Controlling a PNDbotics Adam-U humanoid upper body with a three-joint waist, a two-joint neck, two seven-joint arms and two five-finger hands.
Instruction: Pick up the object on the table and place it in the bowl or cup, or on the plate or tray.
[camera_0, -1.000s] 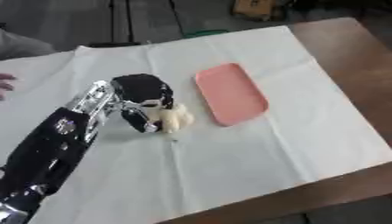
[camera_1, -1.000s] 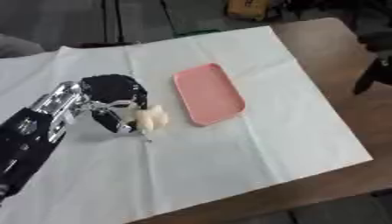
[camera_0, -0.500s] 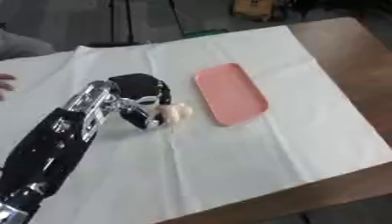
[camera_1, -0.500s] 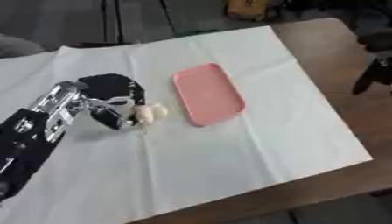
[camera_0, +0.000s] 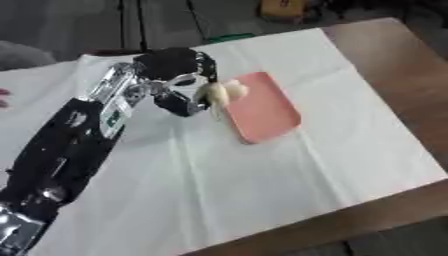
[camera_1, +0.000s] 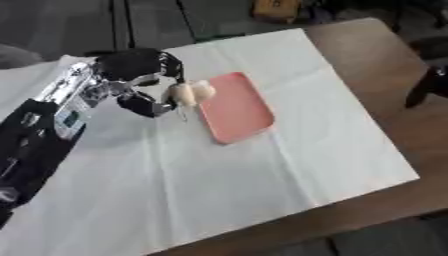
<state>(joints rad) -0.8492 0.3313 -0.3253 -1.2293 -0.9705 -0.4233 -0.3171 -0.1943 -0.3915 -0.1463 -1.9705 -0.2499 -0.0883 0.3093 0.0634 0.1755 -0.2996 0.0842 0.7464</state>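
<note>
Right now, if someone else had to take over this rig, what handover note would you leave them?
Left hand: shut on the pale cream object, holding it at the left edge of the pink tray.
Right hand: a dark shape at the right edge of the right eye view; its state cannot be made out.
Tray lies on the white cloth, nothing on it.
Done: the pick-up.
Left: move the object over the tray, set it down, release.
</note>
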